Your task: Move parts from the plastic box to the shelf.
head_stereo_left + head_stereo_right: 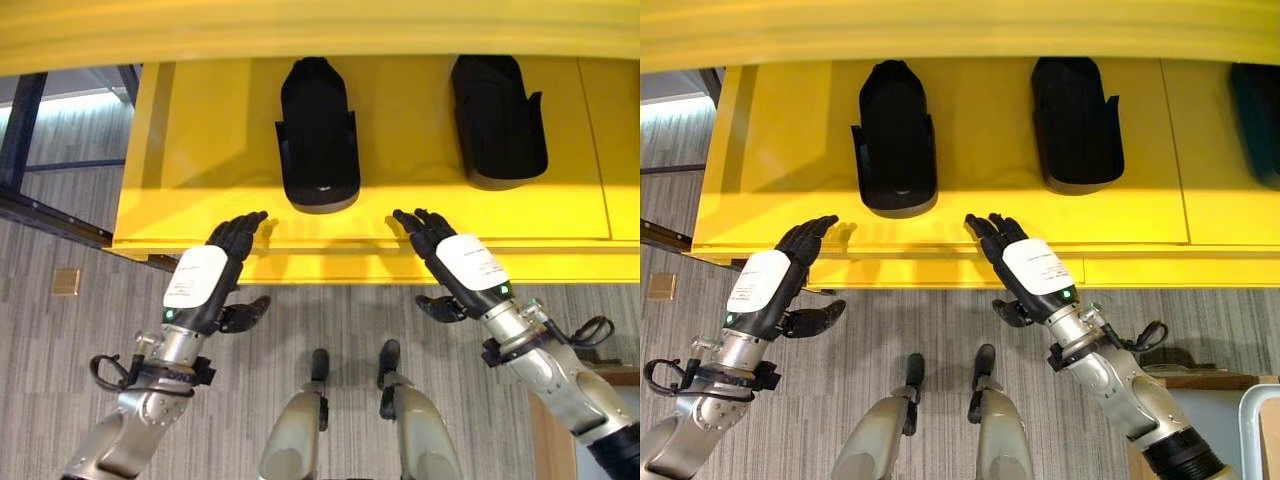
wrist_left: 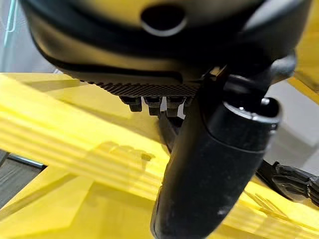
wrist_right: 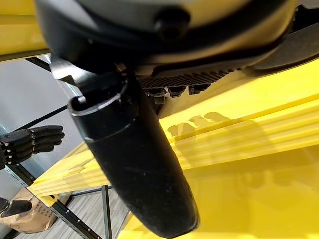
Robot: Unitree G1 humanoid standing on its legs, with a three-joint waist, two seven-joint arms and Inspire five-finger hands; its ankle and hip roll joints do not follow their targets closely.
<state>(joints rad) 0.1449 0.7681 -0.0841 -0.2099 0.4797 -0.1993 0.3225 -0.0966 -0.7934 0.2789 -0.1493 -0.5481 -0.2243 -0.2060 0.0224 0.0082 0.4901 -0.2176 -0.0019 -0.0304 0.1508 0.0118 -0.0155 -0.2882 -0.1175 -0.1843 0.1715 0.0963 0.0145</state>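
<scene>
Two black moulded parts lie on the yellow shelf [image 1: 200, 150]: one part [image 1: 317, 135] left of centre, a second part [image 1: 497, 120] to its right. My left hand [image 1: 222, 270] hovers at the shelf's front edge, fingers straight, thumb spread, holding nothing. At the same edge my right hand [image 1: 450, 262] is stretched out flat between the two parts, also empty. In the left wrist view the left thumb [image 2: 214, 169] stands over the yellow board; the right thumb [image 3: 134, 169] does the same in the right wrist view.
A third dark part [image 1: 1255, 120] lies at the shelf's far right. An upper yellow shelf board [image 1: 320, 30] overhangs the top. A dark metal frame [image 1: 40, 200] stands left of the shelf, over grey striped floor [image 1: 60, 380]. A brown box corner [image 1: 1200, 400] is at lower right.
</scene>
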